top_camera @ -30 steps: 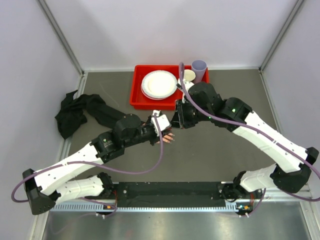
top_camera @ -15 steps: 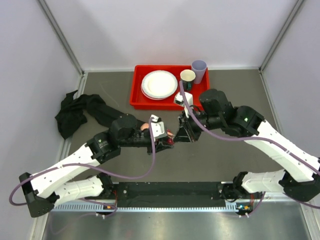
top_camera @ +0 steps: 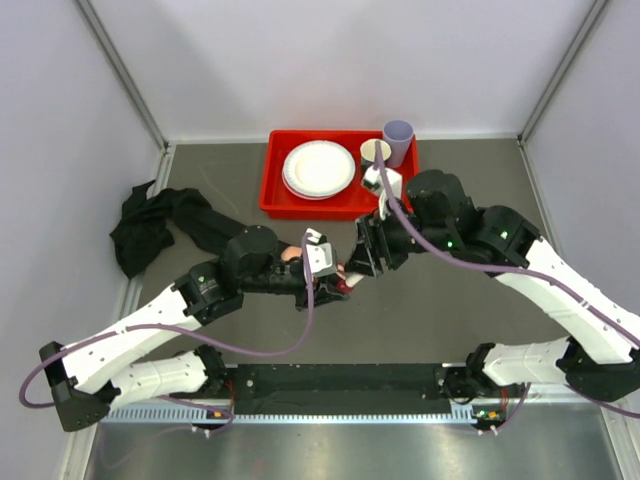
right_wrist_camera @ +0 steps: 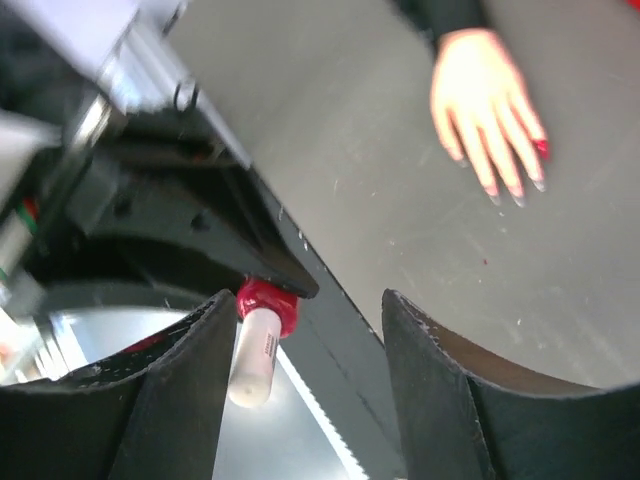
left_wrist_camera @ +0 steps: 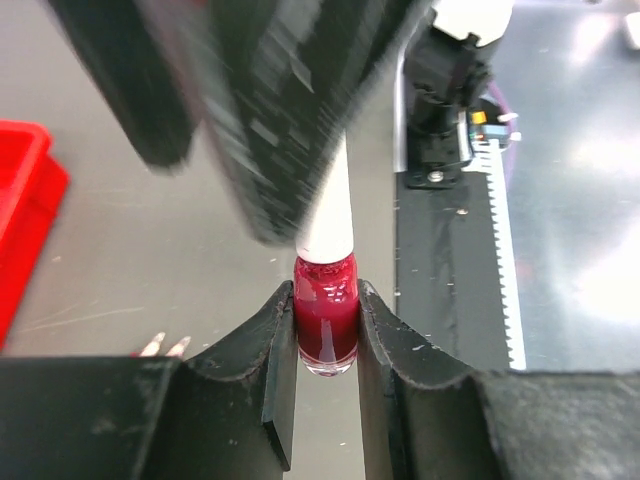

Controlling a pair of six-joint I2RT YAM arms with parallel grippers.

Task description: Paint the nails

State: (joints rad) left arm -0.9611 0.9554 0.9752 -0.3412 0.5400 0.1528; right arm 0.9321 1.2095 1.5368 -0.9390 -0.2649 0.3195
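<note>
My left gripper (left_wrist_camera: 326, 300) is shut on a small bottle of dark red polish (left_wrist_camera: 326, 325) with a white cap (left_wrist_camera: 328, 215); in the top view it (top_camera: 338, 284) hovers mid-table. My right gripper (right_wrist_camera: 308, 300) is open, with the white cap (right_wrist_camera: 250, 360) close beside one finger and nothing clamped; from above it (top_camera: 362, 260) meets the left gripper tip to tip. The pale mannequin hand (right_wrist_camera: 485, 100) lies flat on the table, one of its nails (right_wrist_camera: 541, 148) dark red. Two pale fingertips (left_wrist_camera: 165, 346) show in the left wrist view. The left arm covers most of the hand (top_camera: 291, 254) from above.
A red tray (top_camera: 275, 195) at the back holds white plates (top_camera: 318, 168) and a dark cup (top_camera: 375, 151), with a lavender cup (top_camera: 398, 136) at its right corner. The hand's black sleeve (top_camera: 200, 225) runs to a crumpled black cloth (top_camera: 140, 228) at the left.
My right gripper opened its jaws. The left gripper has stayed shut on the bottle and shifted slightly.
</note>
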